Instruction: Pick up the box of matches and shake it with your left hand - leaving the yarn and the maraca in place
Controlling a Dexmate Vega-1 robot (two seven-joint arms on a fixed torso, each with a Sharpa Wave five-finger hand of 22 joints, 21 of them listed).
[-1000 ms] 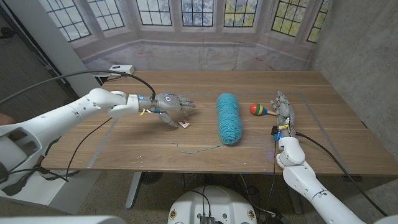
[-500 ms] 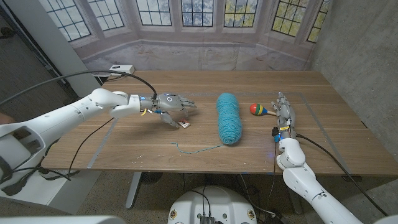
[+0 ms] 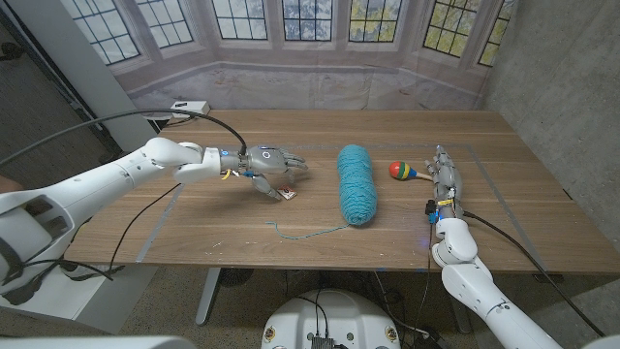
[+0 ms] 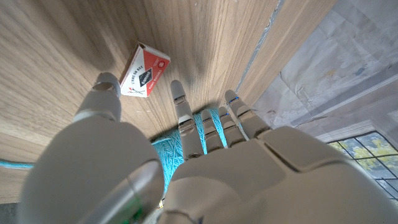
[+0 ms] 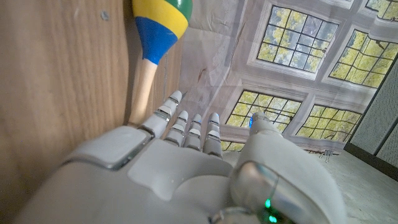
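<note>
A: Left hand (image 3: 269, 163) state?

B: Over the matches (image 3: 287, 193), fingers spread and stretched out toward the yarn (image 3: 356, 183), holding nothing. Left wrist view shows the box (image 4: 145, 70) lying flat on the desk (image 3: 223, 223), just past the thumb tip (image 4: 107, 83), clear wood around it. Thumb and fingers sit to either side of it, not closed.

A: Touching the box?

B: Hard to say from the head view, the thumb comes down very near it. Wrist view looks like a gap, so probably no contact yet.

A: Any change over the last second?

B: Barely. The hand has crept slightly toward the yarn and maybe a touch lower; box hasn't moved. Yarn and maraca (image 3: 404, 172) are where they were.

A: So task stage?

B: Still pre-grasp. Box not lifted, no shake. My read: the hand is lining up and next needs to drop and pinch the box between thumb and fingers.

A: Right hand (image 3: 445, 177)?

B: Parked at the desk's right side, standing on edge, fingers straight and together-ish, empty. It sits just beside the maraca handle; right wrist view shows the maraca (image 5: 155, 38) close to the fingertips (image 5: 171, 98) but I don't see it gripped.

A: Risk?

B: Yarn is near the left fingertips; a sloppy close could brush it. Flat small box, may slide.
</note>
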